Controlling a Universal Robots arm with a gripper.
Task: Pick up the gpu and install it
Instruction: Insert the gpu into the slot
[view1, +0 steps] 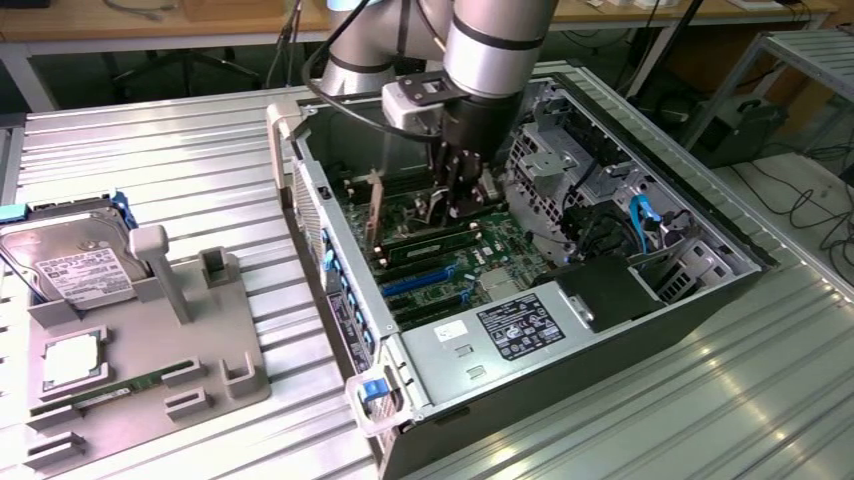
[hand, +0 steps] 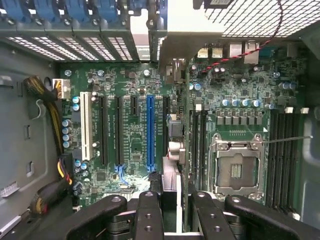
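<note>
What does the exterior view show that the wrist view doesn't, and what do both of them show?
Exterior view: the hard drive in a grey holder on the metal table, beside the open computer case, with the arm reaching inside. Wrist view: the blue expansion slot, the white slot and the empty processor socket. Both: the tool holding the gpu edge-on over the green motherboard.

Bright even daylight, glare streaks on ribbed metal table (view1: 747, 400), soft focus throughout
</note>
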